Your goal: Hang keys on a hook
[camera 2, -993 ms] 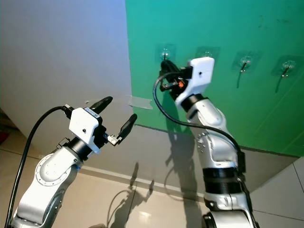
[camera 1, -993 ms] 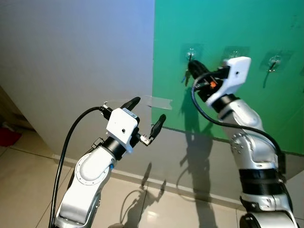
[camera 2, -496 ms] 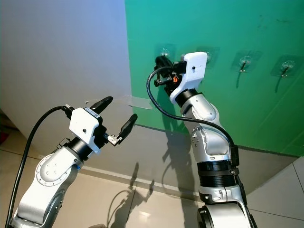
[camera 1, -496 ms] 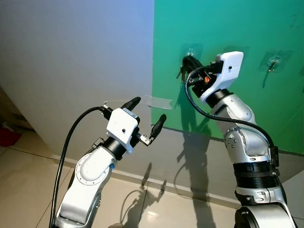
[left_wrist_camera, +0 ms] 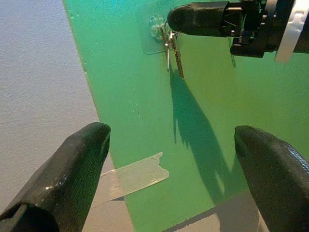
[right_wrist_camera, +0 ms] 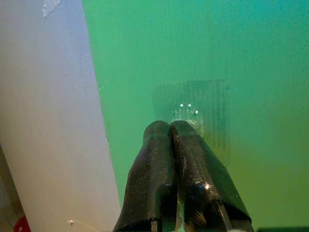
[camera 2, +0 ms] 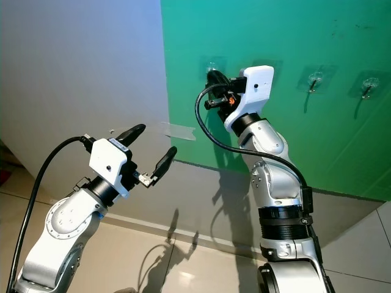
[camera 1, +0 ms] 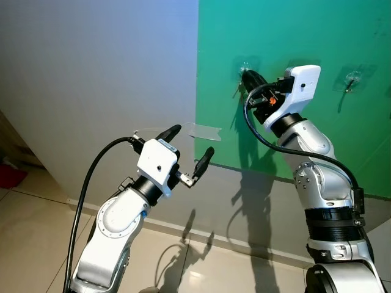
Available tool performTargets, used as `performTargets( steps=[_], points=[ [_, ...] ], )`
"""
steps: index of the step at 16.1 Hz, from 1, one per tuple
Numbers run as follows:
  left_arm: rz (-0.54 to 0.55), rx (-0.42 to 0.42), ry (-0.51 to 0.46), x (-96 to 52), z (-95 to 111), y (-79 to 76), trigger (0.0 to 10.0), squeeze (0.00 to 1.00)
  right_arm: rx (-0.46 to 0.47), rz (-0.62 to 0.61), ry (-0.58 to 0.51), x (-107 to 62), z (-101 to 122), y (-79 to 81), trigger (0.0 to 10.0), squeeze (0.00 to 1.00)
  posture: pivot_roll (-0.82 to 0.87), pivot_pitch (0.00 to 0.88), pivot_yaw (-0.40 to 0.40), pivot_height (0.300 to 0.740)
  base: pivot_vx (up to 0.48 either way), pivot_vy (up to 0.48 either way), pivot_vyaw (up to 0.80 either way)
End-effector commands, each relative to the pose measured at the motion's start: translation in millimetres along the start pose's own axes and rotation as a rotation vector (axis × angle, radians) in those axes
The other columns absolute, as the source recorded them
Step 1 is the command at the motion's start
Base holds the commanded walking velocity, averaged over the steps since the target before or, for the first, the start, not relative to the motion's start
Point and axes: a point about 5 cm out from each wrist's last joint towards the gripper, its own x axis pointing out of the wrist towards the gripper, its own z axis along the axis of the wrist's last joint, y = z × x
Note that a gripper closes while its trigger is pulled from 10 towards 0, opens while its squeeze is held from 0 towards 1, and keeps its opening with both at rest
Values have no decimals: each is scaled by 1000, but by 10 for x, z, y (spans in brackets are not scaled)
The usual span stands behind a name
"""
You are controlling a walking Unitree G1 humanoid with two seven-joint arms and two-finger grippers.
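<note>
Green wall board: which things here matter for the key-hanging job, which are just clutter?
Job:
- small metal keys, dangling at the leftmost clear adhesive hook
- right gripper, fingers shut, at that hook
- green wall board

Lying about:
- other clear adhesive hooks
- strip of clear tape
- left gripper, open, idle
- red object on floor

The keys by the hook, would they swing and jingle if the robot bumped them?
Probably yes. The keys dangle loosely below the clear hook, so a nudge would likely set them swinging. They look thin and metal, so probably stiff, light and a bit slippery. The right gripper is shut right at the hook, touching their top.
</note>
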Motion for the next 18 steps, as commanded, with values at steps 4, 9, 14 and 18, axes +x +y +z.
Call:
performTargets(
  steps=[4,9,14,18],
  points=[
    [-21,0,-15,12,51,-26,10000,0,-10,-7,30,-5,-26,-19,10000,0,9,0,15,740,0,0,0],
    [-21,-1,-14,11,49,-35,10000,0,-15,-45,69,19,-76,-37,10000,0,8,0,14,740,0,0,0],
    [-23,0,-9,12,43,-35,10000,0,-18,-89,116,34,-136,-68,10000,0,10,0,11,740,0,0,0],
    [-22,2,-9,12,43,-37,10000,0,-30,-86,110,31,-126,-63,10000,0,11,0,8,740,0,0,0]
  ],
)
